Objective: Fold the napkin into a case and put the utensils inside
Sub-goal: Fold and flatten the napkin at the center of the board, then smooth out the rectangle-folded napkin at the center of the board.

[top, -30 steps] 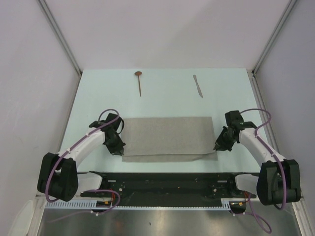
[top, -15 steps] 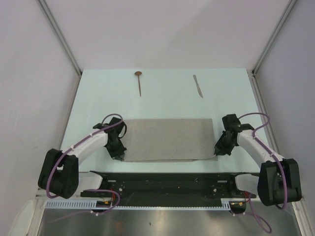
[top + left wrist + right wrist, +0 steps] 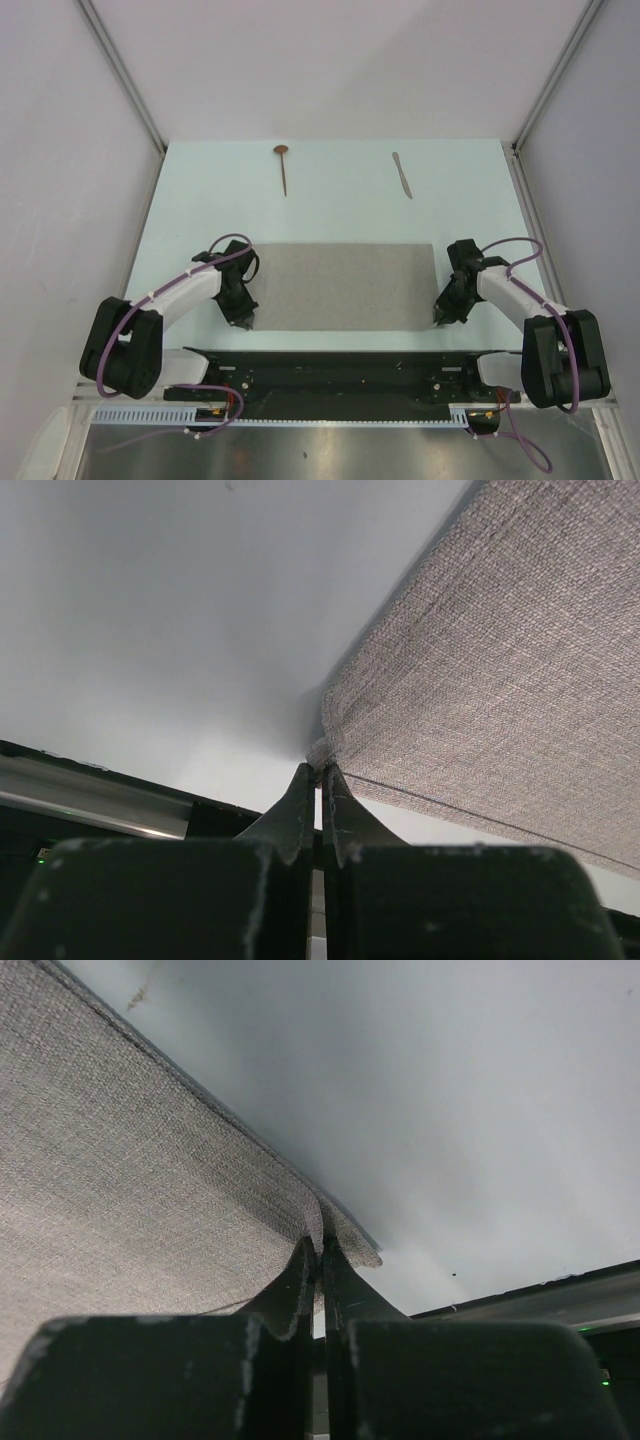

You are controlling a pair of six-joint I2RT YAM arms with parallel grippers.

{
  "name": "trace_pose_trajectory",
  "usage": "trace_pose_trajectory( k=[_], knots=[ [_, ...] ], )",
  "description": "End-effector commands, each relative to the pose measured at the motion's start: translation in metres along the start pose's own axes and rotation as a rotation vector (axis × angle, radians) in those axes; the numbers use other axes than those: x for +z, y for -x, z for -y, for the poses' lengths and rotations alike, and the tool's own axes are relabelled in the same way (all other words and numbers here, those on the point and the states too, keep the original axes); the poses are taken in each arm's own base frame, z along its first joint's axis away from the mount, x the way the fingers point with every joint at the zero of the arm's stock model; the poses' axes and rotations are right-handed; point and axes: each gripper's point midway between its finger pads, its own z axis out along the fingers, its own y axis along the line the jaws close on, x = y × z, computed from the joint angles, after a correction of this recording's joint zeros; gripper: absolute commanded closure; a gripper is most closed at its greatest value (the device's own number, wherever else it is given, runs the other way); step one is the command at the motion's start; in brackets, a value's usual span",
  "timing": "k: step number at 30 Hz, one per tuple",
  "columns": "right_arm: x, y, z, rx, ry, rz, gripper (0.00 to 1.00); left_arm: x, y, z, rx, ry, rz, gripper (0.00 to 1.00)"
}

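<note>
The grey-beige napkin (image 3: pixel 340 288) lies folded as a wide rectangle on the pale table, close to the near edge. My left gripper (image 3: pixel 246 322) is shut on its near left corner, and the left wrist view shows the cloth (image 3: pixel 500 680) pinched at the fingertips (image 3: pixel 321 770). My right gripper (image 3: pixel 438 318) is shut on the near right corner; in the right wrist view the cloth (image 3: pixel 130 1180) puckers between the tips (image 3: pixel 321 1245). The copper-bowled spoon (image 3: pixel 283 166) and the silver knife (image 3: pixel 402 174) lie apart at the far side of the table.
A black rail (image 3: pixel 340 365) runs along the table's near edge just in front of both grippers. White walls with metal posts (image 3: pixel 120 70) enclose the table on the left, right and back.
Both grippers have drawn the napkin's near corners toward the near edge and slightly inward. The loose lower layer that stuck out at the front now lies in line with the upper one.
</note>
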Motion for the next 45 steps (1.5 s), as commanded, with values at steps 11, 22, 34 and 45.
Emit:
trace_pose_trajectory(
  k=[11,22,34,45],
  knots=[
    [0.011,0.010,0.027,0.032,-0.123,0.076,1.00,0.006,0.007,-0.023,-0.016,0.113,0.058,1.00],
    [-0.010,0.020,0.009,0.067,-0.026,0.136,0.52,-0.001,0.005,0.000,0.000,-0.017,0.045,0.96],
    [-0.074,0.041,-0.039,-0.127,0.228,0.254,0.29,-0.057,0.006,0.020,0.115,-0.235,0.107,0.30],
    [-0.033,0.019,-0.020,-0.032,0.123,0.172,0.90,-0.042,0.004,0.085,0.154,-0.525,0.049,0.89]
  ],
)
